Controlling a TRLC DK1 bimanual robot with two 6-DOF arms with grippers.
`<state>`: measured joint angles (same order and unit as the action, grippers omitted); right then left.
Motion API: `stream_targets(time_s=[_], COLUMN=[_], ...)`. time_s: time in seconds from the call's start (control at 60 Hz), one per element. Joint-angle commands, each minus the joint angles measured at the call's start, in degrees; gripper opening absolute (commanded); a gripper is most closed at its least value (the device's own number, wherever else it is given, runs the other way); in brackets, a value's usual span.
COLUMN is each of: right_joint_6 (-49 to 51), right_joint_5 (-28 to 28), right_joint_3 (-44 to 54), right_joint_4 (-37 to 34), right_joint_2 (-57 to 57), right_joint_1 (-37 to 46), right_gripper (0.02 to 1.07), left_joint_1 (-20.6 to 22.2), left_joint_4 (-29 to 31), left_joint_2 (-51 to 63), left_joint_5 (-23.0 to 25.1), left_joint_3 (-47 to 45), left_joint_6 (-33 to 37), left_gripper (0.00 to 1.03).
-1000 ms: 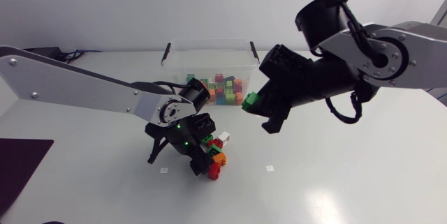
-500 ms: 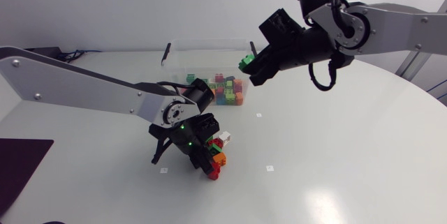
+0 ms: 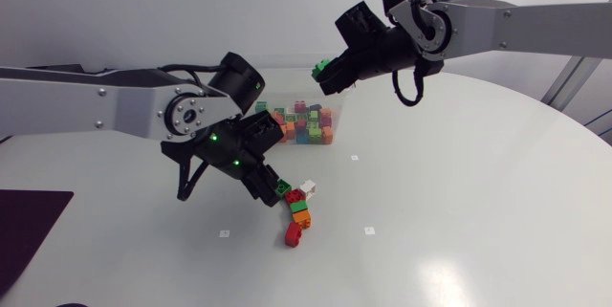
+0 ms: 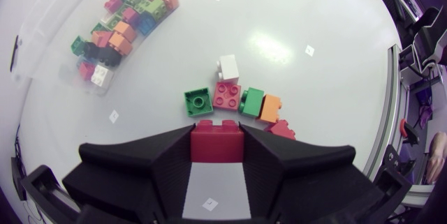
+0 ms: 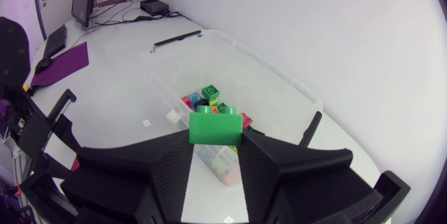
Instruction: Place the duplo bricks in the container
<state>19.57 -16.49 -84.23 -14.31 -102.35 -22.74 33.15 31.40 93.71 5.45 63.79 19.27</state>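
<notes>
My left gripper (image 3: 269,186) hangs above the table just left of the loose duplo pile, shut on a red brick (image 4: 218,144). Under it lie a green brick (image 4: 199,102), a red one (image 4: 228,95), a green and orange pair (image 4: 260,104), another red one (image 4: 283,128) and a white brick (image 4: 228,65). In the head view the pile (image 3: 298,213) sits mid-table. My right gripper (image 3: 330,73) is shut on a green brick (image 3: 323,66) (image 5: 215,128), held over the right end of the clear container (image 3: 287,82) (image 5: 244,77), which holds several coloured bricks (image 3: 306,123).
Small white markers (image 3: 369,230) dot the tabletop. A dark mat (image 3: 29,226) lies at the table's left edge. The left arm's links (image 3: 105,106) stretch in front of the container's left part.
My left gripper has shut on a red brick and lifted it up and left off the pile. My right arm has carried the green brick back and left, over the container.
</notes>
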Motion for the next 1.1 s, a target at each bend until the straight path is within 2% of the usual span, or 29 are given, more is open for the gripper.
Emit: stream_targets(time_s=[0.0, 0.35, 0.683, 0.733, 0.767, 0.867, 0.9, 1.083], right_joint_6=[-1.6, -2.6, -3.0, -3.0, -3.0, -3.0, -3.0, -3.0], right_joint_5=[-0.1, 0.4, 1.4, 1.7, 1.7, 2.3, 2.5, 3.0], right_joint_3=[-2.5, -8.9, -15.4, -16.8, -17.9, -19.8, -20.3, -21.2], right_joint_4=[0.9, 1.6, -0.3, -1.1, -1.6, -3.1, -3.4, -4.9], right_joint_2=[-2.9, -10.1, -14.9, -15.8, -16.2, -16.6, -16.6, -15.4], right_joint_1=[0.3, 0.9, 1.1, 1.1, 1.1, 0.8, 0.7, 0.4], right_gripper=[0.31, 0.31, 0.37, 0.44, 0.52, 0.86, 0.92, 0.98], left_joint_1=[-0.9, -5.4, -11.4, -12.1, -12.2, -13.2, -13.5, -15.0], left_joint_4=[0.6, 0.6, -3.3, -4.4, -4.9, -5.2, -5.3, -5.6], left_joint_2=[-2.7, -9.5, -9.8, -9.2, -8.7, -6.6, -6.0, -1.8], left_joint_5=[-0.4, 0.1, 4.6, 5.1, 5.4, 5.8, 5.9, 6.9], left_joint_3=[1.8, 6.4, 10.7, 11.2, 11.5, 13.6, 14.3, 18.6], left_joint_6=[0.4, 1.8, 1.7, 1.5, 1.4, 1.3, 1.3, 1.2], left_gripper=[0.29, 0.29, 0.29, 0.29, 0.29, 0.29, 0.29, 0.30])
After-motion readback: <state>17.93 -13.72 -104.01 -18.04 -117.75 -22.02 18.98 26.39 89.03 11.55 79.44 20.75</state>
